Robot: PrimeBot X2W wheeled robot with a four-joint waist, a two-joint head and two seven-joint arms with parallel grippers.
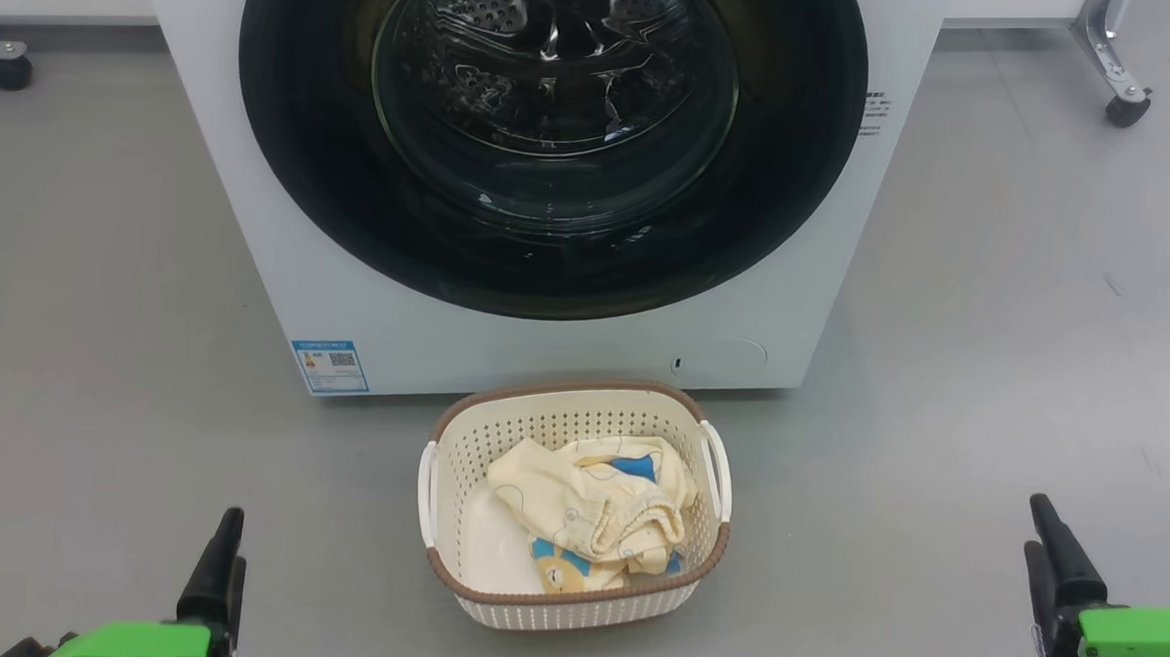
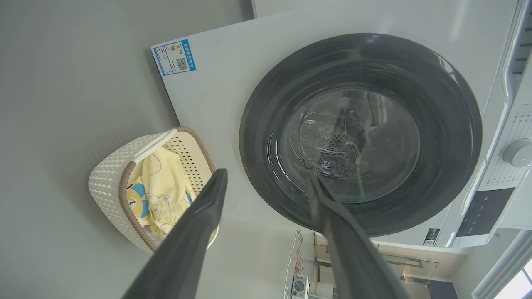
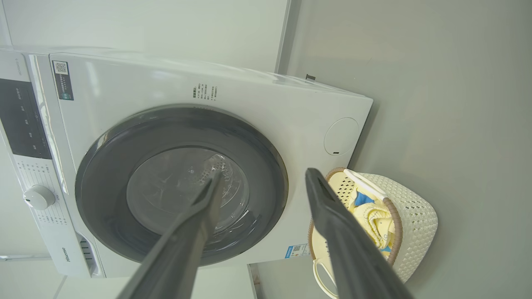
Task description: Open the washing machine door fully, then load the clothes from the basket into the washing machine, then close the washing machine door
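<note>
Grey floor (image 1: 97, 273) runs under a white washing machine (image 1: 251, 211), whose round door (image 1: 284, 153) with its black rim sits closed against the front. Ahead of both hands and about midway between them, the cream basket (image 1: 570, 613) stands on the floor just in front of the machine, below the door. Pale yellow clothes (image 1: 586, 494) with blue patches and a bear print lie bunched inside it, toward the right hand's side. The left hand (image 2: 267, 174) has its two dark fingers spread apart, holding nothing, well short of the basket. The right hand (image 3: 264, 173) is likewise spread and empty. A blue sticker (image 1: 331, 365) marks the machine's lower corner on the left hand's side.
</note>
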